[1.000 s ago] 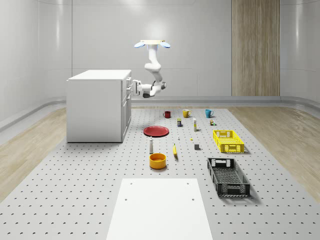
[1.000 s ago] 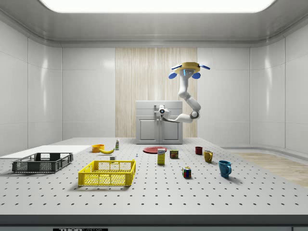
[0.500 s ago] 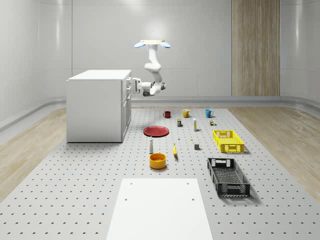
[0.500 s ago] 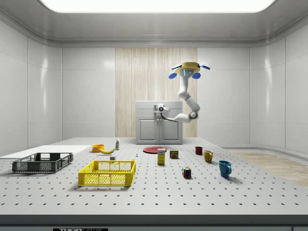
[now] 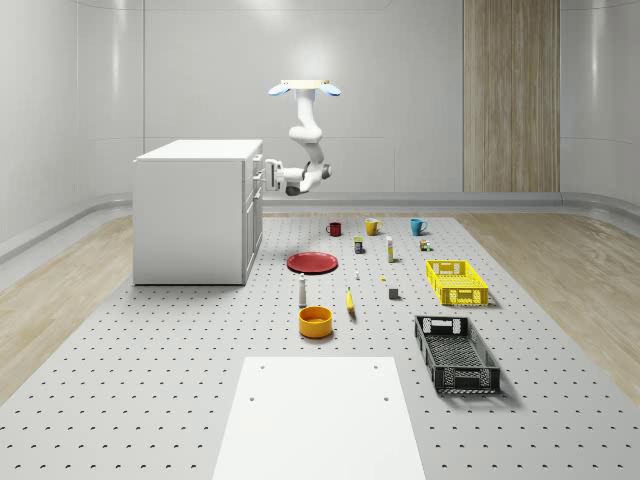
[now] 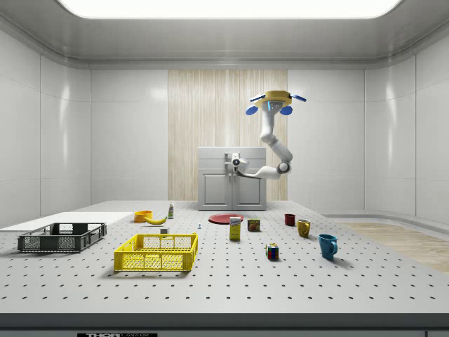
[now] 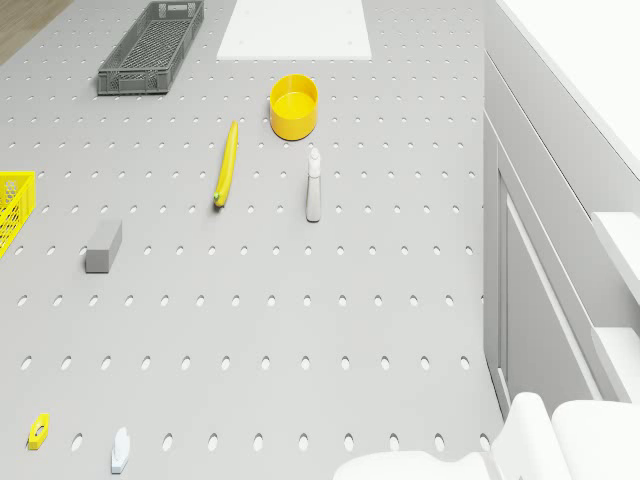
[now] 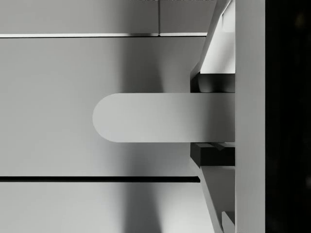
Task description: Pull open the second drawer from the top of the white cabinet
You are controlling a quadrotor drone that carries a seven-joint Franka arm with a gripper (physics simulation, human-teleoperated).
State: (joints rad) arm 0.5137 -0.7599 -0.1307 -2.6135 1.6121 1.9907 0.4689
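White flat panel (image 5: 320, 420) lies nearest on the grey perforated worktop (image 5: 150, 380). Next back, twd the whole-scene view's right, a black mesh crate (image 5: 456, 352). Then an orange-yellow round bowl (image 5: 315, 321), w/ a yellow banana (image 5: 350, 301) and a small upright white bottle (image 5: 302, 290) just behind it, and a small grey block (image 5: 394, 293) to their right. A yellow mesh crate (image 5: 457, 282) sits beyond the black one. A red flat plate (image 5: 313, 262) lies mid-worktop, near the cabinet's front corner. Further back is a row of mugs: red mug (image 5: 334, 229), yellow mug (image 5: 371, 227), blue mug (image 5: 417, 227), w/ a few small items btwn them and the yellow crate, too small to tell.

The white cabinet (image 5: 190, 215) stands on the worktop's left side in the whole-scene view, drawer front facing that view's right. The claw (image 5: 264, 181) is up against the upper part of that front, arm stretched roughly level twd it. In the wrist view the claw (image 8: 211, 118) is clamped on a pale rounded bar handle (image 8: 146, 118): dark pads (image 8: 216, 83) sit on both sides of the bar, touching it. Drawer seams run above and below the handle. This looks like the 2nd drawer down, but that isn't certain.

The quadrotor drone (image 5: 304, 88) hovers above cabinet-top height, over the worktop just off the drawer face, near the far end. In the side view the drone (image 6: 275, 104) hangs to the right of the claw (image 6: 232, 163).
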